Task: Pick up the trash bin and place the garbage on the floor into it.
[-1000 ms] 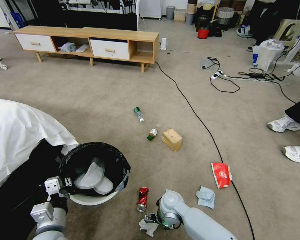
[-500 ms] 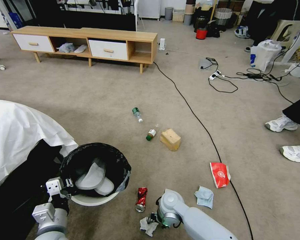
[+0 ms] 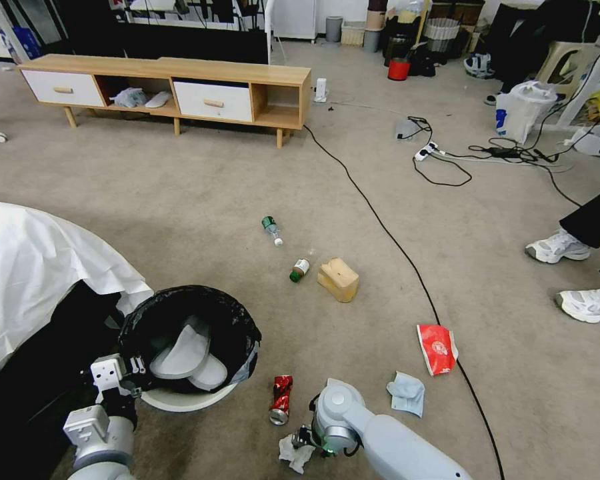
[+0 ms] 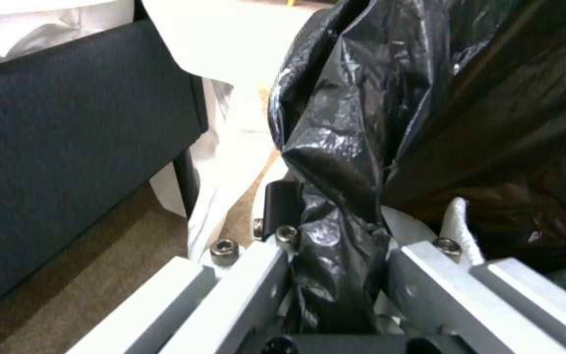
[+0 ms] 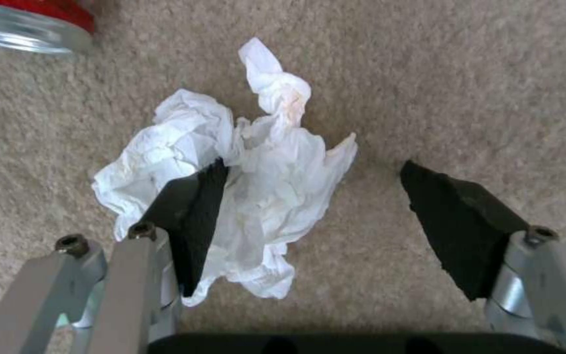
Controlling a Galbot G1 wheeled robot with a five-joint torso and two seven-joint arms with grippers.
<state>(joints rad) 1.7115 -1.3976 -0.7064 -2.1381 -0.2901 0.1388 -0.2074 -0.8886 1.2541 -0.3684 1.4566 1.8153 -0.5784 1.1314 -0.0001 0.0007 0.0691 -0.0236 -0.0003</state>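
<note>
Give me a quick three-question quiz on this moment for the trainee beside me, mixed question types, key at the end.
1. True or false: the right gripper is shut on the white crumpled tissue.
2. What does the left gripper hold? A) the black bag at the trash bin rim B) the crushed red can C) nothing
3. Fill in: on the floor, the tan box lies beside the small ____-capped bottle.

Key:
1. False: its fingers stand open, one over the tissue, the other over bare carpet.
2. A
3. green
</note>
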